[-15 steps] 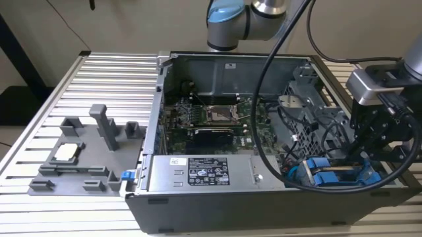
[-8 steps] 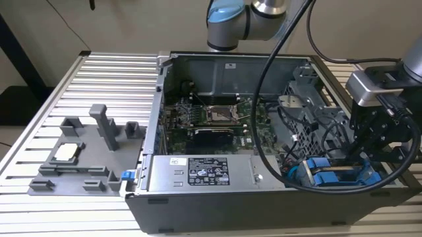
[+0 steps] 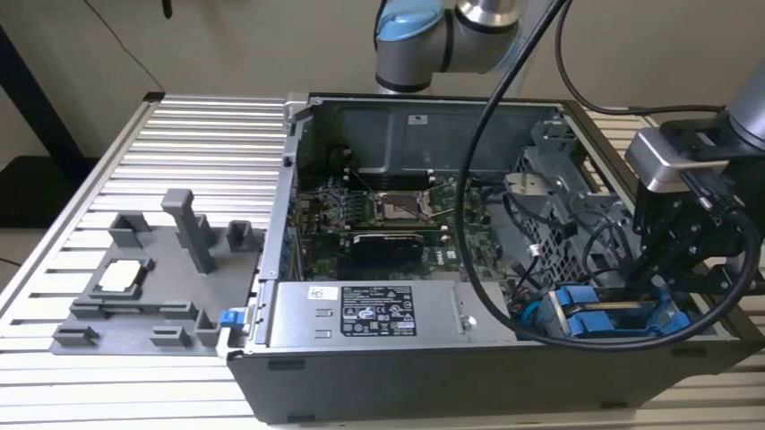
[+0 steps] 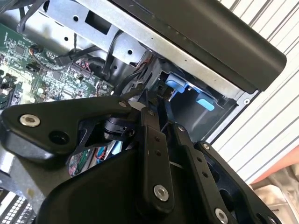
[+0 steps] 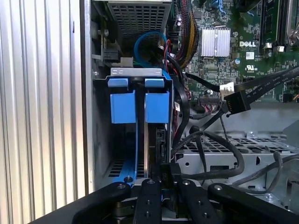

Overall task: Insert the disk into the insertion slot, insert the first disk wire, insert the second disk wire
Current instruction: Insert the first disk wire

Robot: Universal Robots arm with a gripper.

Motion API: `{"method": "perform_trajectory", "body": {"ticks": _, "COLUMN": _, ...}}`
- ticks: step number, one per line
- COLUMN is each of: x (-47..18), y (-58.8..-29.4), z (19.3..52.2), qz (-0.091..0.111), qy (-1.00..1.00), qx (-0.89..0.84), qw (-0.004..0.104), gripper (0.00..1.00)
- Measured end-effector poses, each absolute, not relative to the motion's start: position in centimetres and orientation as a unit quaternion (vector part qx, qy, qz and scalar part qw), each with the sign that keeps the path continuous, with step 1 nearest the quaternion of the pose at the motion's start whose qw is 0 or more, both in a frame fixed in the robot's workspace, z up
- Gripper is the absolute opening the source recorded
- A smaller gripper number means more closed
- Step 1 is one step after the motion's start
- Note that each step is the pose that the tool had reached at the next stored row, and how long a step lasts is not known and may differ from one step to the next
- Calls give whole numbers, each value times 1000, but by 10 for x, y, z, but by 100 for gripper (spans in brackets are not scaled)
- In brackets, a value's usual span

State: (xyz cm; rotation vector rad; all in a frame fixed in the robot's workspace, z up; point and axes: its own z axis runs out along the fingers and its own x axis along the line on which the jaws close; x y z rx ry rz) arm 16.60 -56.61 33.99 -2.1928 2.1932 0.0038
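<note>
As the disk (image 5: 156, 142) already stands edge-on in the insertion slot (image 5: 117, 163), a wire step is judged current: gripper (image 5: 166, 175) clamped on a dark connector (image 5: 167, 164), straight seating being required.

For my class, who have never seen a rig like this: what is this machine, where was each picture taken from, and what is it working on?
It is one robot arm with a black gripper. The exterior view looks from off the arm at an open computer case on a ribbed aluminium table, with a grey plastic fixture plate beside it. Both wrist views come from cameras riding on the arm. The gripper hangs at the dark-grey metal drive bay, where the disk in its bright blue plastic carrier sits. It most likely holds something thin.
</note>
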Motion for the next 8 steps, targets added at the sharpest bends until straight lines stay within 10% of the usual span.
{"method": "perform_trajectory", "body": {"ticks": 8, "x": 166, "y": -566, "z": 337, "qz": 1, "qy": 706, "qx": -708, "qw": 20, "gripper": 19}}
